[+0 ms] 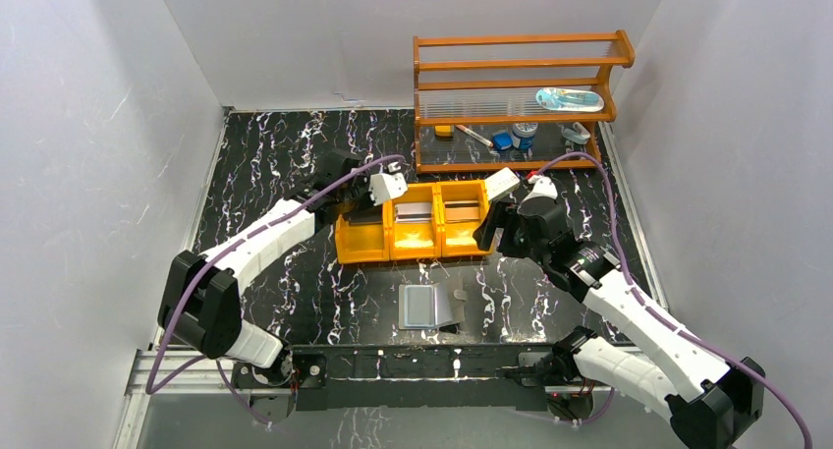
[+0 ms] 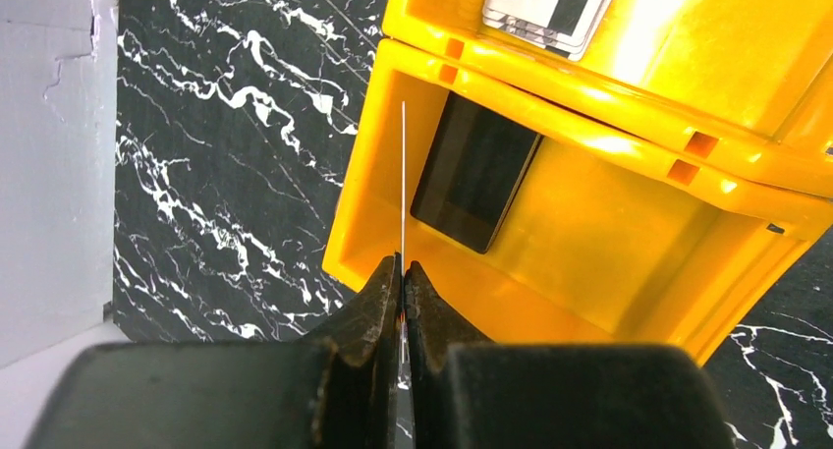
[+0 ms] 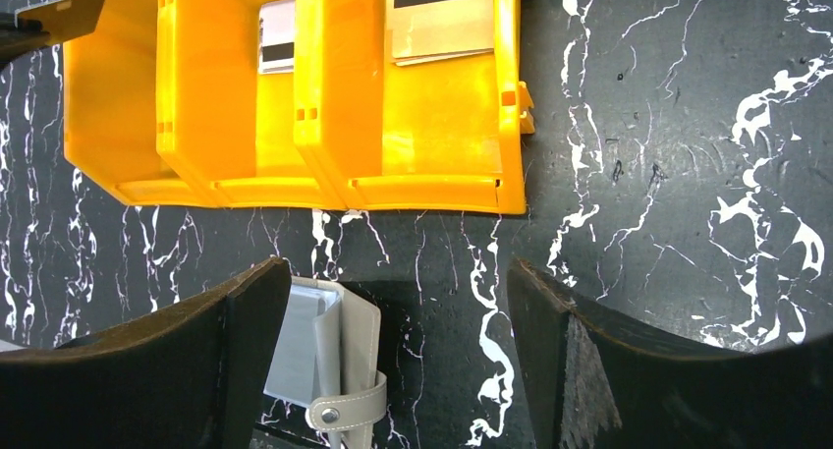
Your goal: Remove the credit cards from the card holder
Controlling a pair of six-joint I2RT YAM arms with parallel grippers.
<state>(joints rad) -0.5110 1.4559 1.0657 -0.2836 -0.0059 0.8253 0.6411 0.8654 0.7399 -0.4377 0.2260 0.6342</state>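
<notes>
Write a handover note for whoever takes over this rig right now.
Left end effector: shut on a thin card over the tray, left compartment.
Right end effector: open, empty, by the right end of the tray; the card holder lies open.
Done: dark, silvery and brownish cards lie in separate compartments.
Left: release the thin card, then check the pockets.
</notes>
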